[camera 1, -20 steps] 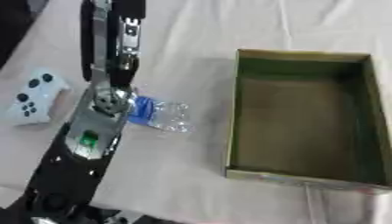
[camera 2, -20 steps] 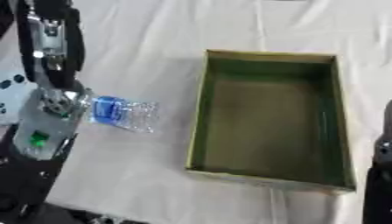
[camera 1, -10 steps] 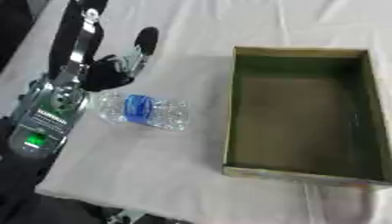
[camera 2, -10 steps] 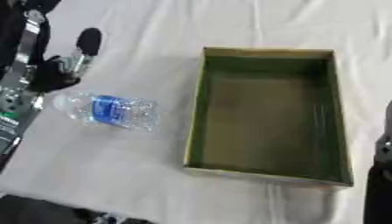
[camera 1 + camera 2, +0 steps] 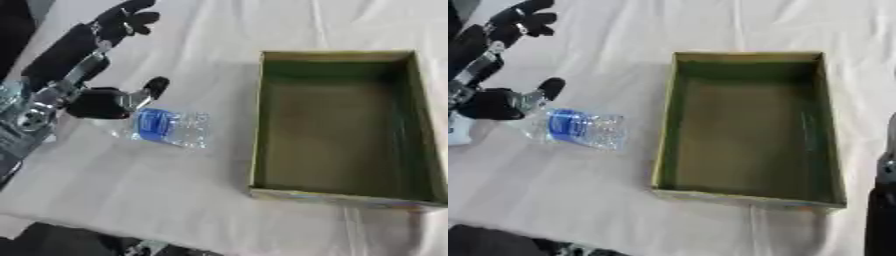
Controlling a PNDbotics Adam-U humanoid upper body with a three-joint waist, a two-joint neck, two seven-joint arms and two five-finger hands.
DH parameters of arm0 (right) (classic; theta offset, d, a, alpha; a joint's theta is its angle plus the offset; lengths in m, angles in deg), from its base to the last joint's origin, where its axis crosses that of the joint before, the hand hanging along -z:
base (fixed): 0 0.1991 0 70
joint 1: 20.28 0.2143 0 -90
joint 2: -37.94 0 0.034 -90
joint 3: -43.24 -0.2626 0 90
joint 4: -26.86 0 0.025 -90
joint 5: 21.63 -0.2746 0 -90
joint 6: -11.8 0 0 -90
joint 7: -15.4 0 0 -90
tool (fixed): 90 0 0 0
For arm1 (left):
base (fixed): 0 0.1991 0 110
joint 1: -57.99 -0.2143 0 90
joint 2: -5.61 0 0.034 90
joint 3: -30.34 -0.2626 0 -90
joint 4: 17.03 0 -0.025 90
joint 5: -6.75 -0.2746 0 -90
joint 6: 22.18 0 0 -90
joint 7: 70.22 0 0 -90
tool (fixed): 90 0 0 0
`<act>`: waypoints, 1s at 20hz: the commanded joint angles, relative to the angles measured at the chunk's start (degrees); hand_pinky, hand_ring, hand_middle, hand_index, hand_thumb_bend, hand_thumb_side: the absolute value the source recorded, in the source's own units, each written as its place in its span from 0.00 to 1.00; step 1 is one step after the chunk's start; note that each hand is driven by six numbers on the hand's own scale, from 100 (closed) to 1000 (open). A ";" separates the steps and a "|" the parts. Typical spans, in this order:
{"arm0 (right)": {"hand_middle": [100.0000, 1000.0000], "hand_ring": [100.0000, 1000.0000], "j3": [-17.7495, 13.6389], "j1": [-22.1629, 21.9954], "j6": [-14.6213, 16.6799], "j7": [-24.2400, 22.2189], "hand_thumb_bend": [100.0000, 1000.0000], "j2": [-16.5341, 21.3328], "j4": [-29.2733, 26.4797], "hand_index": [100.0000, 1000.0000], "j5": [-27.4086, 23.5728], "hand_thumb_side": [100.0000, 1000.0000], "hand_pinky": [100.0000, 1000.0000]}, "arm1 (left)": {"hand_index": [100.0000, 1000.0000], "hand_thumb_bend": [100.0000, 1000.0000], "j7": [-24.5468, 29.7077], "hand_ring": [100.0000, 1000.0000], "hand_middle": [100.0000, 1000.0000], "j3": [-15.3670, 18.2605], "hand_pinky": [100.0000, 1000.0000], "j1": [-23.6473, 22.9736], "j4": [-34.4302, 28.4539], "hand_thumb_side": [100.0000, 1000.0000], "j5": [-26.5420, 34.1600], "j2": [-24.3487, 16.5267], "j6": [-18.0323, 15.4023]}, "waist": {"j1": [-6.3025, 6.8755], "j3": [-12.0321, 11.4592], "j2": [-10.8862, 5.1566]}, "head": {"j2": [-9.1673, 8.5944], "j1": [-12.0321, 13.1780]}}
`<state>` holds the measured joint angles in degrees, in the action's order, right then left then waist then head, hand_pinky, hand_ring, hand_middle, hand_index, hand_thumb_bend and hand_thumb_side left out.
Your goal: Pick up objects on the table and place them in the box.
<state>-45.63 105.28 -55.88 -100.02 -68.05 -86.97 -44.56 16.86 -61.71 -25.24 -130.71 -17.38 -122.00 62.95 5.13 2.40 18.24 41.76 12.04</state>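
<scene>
A clear plastic bottle (image 5: 168, 128) with a blue label lies on its side on the white cloth, left of the box. The open green cardboard box (image 5: 255, 125) stands at the right. My left hand (image 5: 98, 101) hovers just left of the bottle's cap end, open: its fingers (image 5: 125, 21) stretch toward the back right and its thumb (image 5: 155, 86) points up beside the bottle. It holds nothing. A dark part of my right arm (image 5: 880, 200) shows at the lower right edge in the right eye view; its hand is hard to make out.
A pale white-blue object (image 5: 9, 94) peeks out behind my left forearm at the left edge. White cloth (image 5: 157, 195) covers the table, with open cloth in front of the bottle and between the bottle and the box.
My left arm has swung left, off the bottle, which now lies fully uncovered in about the same spot. The hand's fingers have turned toward the back right.
</scene>
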 commanded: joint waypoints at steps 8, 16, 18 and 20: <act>0.85 0.78 0.30 -0.02 -0.65 -0.45 0.00 0.79 -0.76 0.91 0.11 1.00 0.67 | 1.00 0.61 10.32 0.83 1.00 0.23 0.78 3.29 -0.91 0.73 -6.65 -6.47 4.62 | 0.18 0.17 -1.11 | -0.07 -1.04; 0.84 0.78 0.21 -0.02 -0.81 -0.61 0.00 0.49 -0.76 0.91 0.01 1.00 0.67 | 1.00 0.63 16.43 0.86 1.00 -1.10 0.82 5.30 -0.91 0.88 -10.80 -6.01 5.29 | -0.05 0.38 -1.20 | -0.15 -0.83; 0.84 0.78 0.20 -0.01 -0.83 -0.65 0.00 0.45 -0.76 0.91 0.02 1.00 0.66 | 1.00 0.68 18.21 0.82 1.00 -1.38 0.76 5.62 -0.91 0.85 -11.25 -5.87 5.46 | -0.09 0.41 -1.17 | -0.15 -0.83; 0.84 0.78 0.17 0.01 -0.86 -0.68 0.00 0.44 -0.76 0.91 0.03 1.00 0.66 | 1.00 0.73 19.60 0.80 1.00 -1.57 0.72 5.84 -0.91 0.83 -12.15 -5.79 5.42 | -0.13 0.44 -1.12 | -0.12 -0.86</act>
<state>-45.38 104.85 -56.62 -100.71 -67.98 -86.97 -44.35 35.58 -63.48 -20.08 -131.00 -28.71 -126.18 68.35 5.11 2.79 18.24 41.77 11.55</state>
